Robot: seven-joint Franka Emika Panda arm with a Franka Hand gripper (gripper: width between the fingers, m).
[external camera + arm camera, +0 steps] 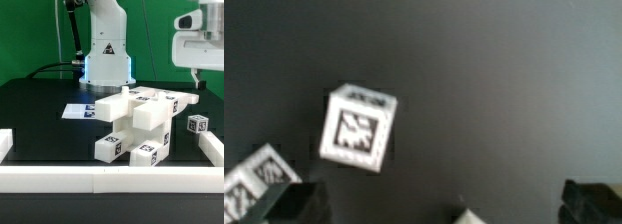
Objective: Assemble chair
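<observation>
One small tagged block sits on the counter at three o'clock from the heaped chair parts; our hand hangs above it, wide and empty, so we should centre before descending.

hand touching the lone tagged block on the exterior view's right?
Apart. The exterior view shows the hand hanging above the lone block, with a plain gap between its fingertips and the block's top.
</observation>
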